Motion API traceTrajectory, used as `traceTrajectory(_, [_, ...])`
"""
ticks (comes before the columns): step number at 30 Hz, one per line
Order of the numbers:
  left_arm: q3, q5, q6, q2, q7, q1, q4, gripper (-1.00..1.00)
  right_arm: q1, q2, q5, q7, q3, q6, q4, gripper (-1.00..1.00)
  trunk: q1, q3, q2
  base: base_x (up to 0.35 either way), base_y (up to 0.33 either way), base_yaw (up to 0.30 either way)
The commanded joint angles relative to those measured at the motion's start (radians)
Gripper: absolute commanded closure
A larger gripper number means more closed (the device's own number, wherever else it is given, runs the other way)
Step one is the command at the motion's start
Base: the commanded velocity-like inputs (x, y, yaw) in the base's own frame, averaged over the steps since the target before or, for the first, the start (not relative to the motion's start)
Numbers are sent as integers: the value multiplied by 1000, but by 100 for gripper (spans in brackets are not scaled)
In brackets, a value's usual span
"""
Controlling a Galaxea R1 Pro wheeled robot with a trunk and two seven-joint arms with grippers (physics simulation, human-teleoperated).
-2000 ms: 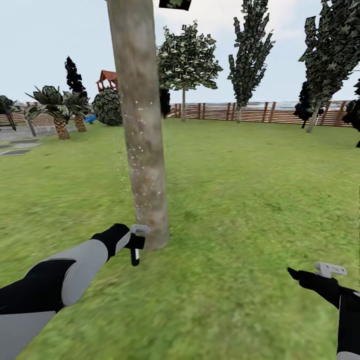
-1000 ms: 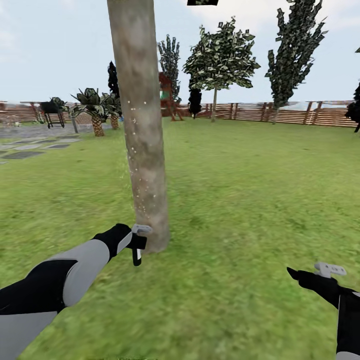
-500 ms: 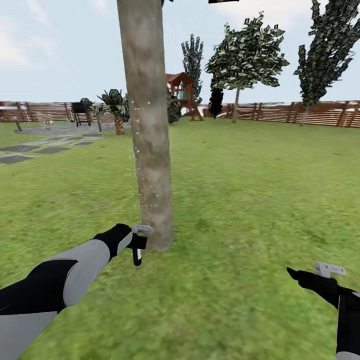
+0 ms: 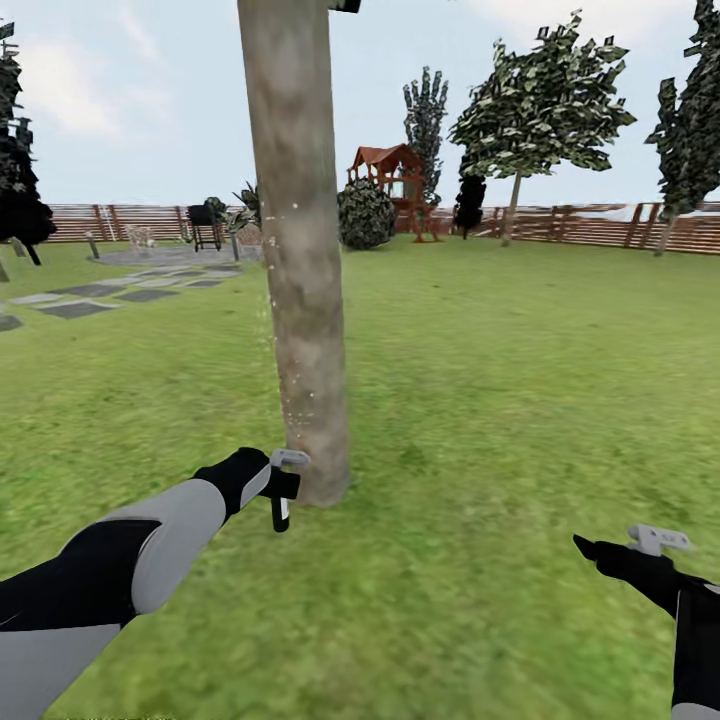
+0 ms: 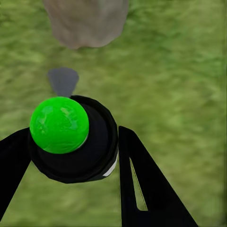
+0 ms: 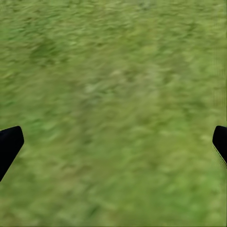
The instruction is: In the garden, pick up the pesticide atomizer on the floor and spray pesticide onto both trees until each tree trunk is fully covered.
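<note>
A thick grey-brown tree trunk (image 4: 300, 250) rises from the grass (image 4: 480, 400) straight ahead, with white spray specks down its left side. My left gripper (image 4: 283, 488) sits just left of the trunk's foot and is shut on the pesticide atomizer (image 4: 281, 514), a slim black sprayer hanging down from it. In the left wrist view the atomizer's green round top (image 5: 59, 124) sits between the black fingers (image 5: 142, 189), with the trunk base (image 5: 87, 21) close beyond. My right gripper (image 4: 592, 548) hovers low over the grass at the right, open and with nothing in it (image 6: 113, 142).
A leafy tree (image 4: 540, 95) stands far off by the brown slat fence (image 4: 600, 228). A round bush (image 4: 366, 213) and a red-roofed play frame (image 4: 388, 165) are behind the trunk. Grey paving slabs (image 4: 95, 290) lie far left. Open lawn spreads right of the trunk.
The whole view has swung, so the fence, bush and far trees slid to the right behind the trunk. Both arms hold the same pose, and the atomizer stays gripped by the trunk's foot.
</note>
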Motion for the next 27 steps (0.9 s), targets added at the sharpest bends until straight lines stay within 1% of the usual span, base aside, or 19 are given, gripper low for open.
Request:
traceTrajectory(1, [0, 0, 0, 0, 0, 0, 0, 100, 0, 0, 0, 0, 0, 0, 0, -100, 0, 0, 0, 39, -322, 174])
traceTrajectory(5, [0, 0, 0, 0, 0, 0, 0, 100, 1, -1, 0, 0, 0, 0, -1, -100, 0, 0, 0, 11, -322, 133])
traceTrajectory(14, [0, 0, 0, 0, 0, 0, 0, 100, 1, 0, 0, 0, 0, 0, -1, -100, 0, 0, 0, 0, -322, 10])
traceTrajectory(21, [0, 1, 0, 0, 0, 0, 0, 100, 0, 0, 0, 0, 0, 0, -2, -100, 0, 0, 0, 0, -319, 168])
traceTrajectory(27, [3, 0, 0, 8, 0, 18, -10, 100, 0, -2, 0, 0, 0, 0, -1, -100, 0, 0, 0, 0, -53, 11])
